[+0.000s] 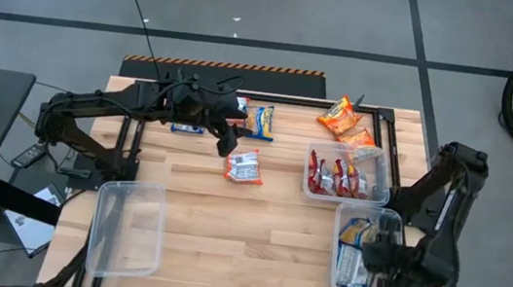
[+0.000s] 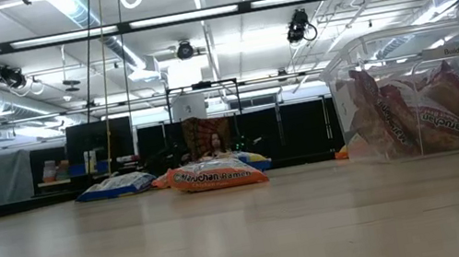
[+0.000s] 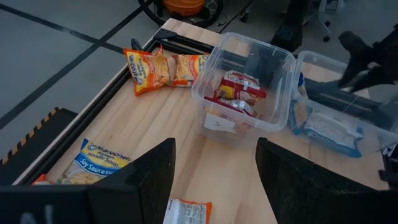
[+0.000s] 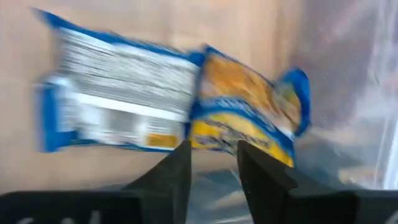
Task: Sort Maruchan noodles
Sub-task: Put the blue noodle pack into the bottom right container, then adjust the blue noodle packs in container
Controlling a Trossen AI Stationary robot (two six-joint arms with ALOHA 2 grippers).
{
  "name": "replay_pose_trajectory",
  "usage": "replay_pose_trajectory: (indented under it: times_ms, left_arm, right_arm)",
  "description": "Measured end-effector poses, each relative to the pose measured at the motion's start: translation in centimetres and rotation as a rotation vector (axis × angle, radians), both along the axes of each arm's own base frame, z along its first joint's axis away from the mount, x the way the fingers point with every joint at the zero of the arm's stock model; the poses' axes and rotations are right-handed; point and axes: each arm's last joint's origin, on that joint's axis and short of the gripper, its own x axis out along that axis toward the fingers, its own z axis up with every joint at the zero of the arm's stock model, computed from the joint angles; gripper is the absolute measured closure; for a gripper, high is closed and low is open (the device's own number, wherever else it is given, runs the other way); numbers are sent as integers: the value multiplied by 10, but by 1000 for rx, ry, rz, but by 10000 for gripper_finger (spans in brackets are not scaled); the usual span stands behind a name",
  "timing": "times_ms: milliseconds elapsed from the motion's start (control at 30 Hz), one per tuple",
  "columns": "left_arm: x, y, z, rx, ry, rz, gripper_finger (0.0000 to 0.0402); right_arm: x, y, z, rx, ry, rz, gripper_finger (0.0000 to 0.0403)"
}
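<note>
We see the left gripper (image 1: 226, 143) hovering upper-centre of the high view, fingers partly open, holding nothing. A red-and-white Maruchan packet (image 1: 243, 166) lies on the desk (image 1: 246, 230) just below and right of it; the same packet shows between the fingers in the left wrist view. A blue-and-yellow packet (image 1: 260, 120) lies just up and right of that gripper, and another blue packet (image 1: 187, 128) sits partly hidden under the arm.

Counts: two orange packets (image 1: 346, 123) at upper right on the desk; red packets in the middle clear bin (image 1: 347, 173), number unclear; two blue-and-yellow packets (image 4: 149, 106) in the lower-right bin (image 1: 365, 252); one empty clear bin (image 1: 127, 227) at lower left.

The right gripper (image 4: 211, 158) hangs over the lower-right bin, just above the blue packets, fingers narrowly apart, gripping nothing.
</note>
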Motion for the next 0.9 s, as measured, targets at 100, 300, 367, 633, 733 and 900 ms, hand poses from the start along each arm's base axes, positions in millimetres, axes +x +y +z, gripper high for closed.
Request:
replay_pose_trajectory:
  times_ms: [100,300,367,633,733,900]
  left_arm:
    - [0,0,0,-17,-5,10,175]
    - [0,0,0,-39,-12,22,175]
    - [0,0,0,-38,-11,22,175]
    - [0,-2,0,-39,-6,16,175]
    - [0,-4,-1,-37,-4,7,175]
    - [1,-7,-1,-30,-1,-6,175]
  right_arm:
    - [3,7,9,158,-60,191,244]
    - [20,10,-20,282,-48,436,249]
    - [24,12,-32,319,-42,559,254]
    - [39,3,-60,427,-26,686,267]
    - [43,-4,-71,462,-2,641,268]
    - [45,-11,-82,492,14,580,268]
